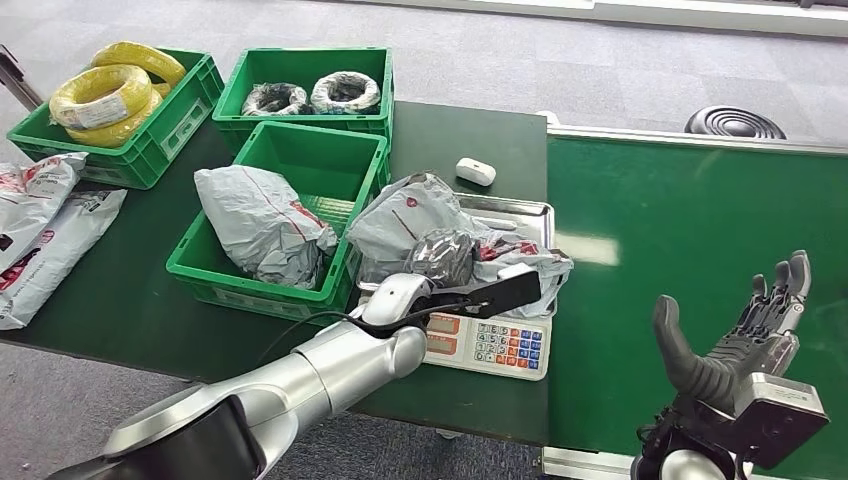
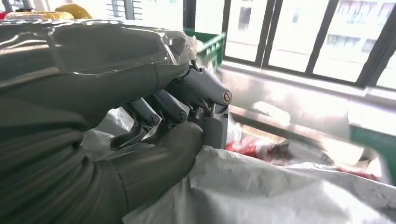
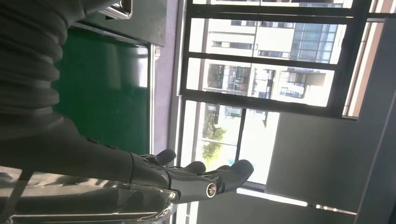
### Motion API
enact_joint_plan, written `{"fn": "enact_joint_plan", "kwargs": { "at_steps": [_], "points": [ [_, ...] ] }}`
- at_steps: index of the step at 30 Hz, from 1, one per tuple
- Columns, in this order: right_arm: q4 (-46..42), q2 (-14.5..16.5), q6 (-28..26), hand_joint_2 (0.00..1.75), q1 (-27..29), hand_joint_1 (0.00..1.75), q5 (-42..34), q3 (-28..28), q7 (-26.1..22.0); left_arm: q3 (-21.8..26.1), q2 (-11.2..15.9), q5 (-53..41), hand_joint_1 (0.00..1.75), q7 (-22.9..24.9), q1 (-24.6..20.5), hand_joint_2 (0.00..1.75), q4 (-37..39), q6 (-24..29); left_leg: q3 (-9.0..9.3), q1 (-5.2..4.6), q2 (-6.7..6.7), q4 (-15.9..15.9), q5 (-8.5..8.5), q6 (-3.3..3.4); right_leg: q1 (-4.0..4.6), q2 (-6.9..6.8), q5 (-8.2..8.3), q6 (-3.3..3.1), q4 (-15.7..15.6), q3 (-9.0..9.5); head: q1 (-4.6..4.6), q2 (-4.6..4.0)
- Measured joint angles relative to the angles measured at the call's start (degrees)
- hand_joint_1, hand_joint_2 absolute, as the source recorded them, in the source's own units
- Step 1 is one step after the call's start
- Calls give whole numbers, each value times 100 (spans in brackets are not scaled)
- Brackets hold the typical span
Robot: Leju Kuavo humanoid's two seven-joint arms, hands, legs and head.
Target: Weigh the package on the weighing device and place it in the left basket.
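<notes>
Under the grey left robot hand [image 1: 440,262] the package [image 1: 425,225] is grey with red print, on a white scale [image 1: 492,345] with red, blue and white keys. Beyond that robot hand sits a green basket [image 1: 352,168] on the dark green worktop [image 1: 470,140]. The right robot hand [image 1: 735,335] is dark grey.

Fingertips of left hand [image 1: 448,262] buried in crumpled grey package [image 1: 440,235], scale [image 1: 490,340] pan mostly covered, display digits too small to read, white mailers [image 1: 40,225] cut off at frame's edge.
</notes>
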Motion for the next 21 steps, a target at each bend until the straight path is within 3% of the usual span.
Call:
{"fn": "enact_joint_plan", "kwargs": {
  "at_steps": [5,12,21],
  "points": [
    [10,0,-64,175,3,0,-28,-14,10,985,39,-358,175,-669,-381,175,-122,799,0,0,0,0,0,0,0,0,0,0,1,0,0,0],
    [49,-2,-130,175,74,0,-67,-16,-30,2589,191,-1132,175,-1091,-552,175,-859,1061,-1,0,1,0,0,0,0,1,0,0,2,-1,0,0],
    [54,-30,-173,175,187,0,-155,-18,-43,4052,498,-1344,175,-1286,-579,175,-1845,1194,-2,1,9,0,1,0,1,3,0,0,2,-2,1,0]
  ]
}}
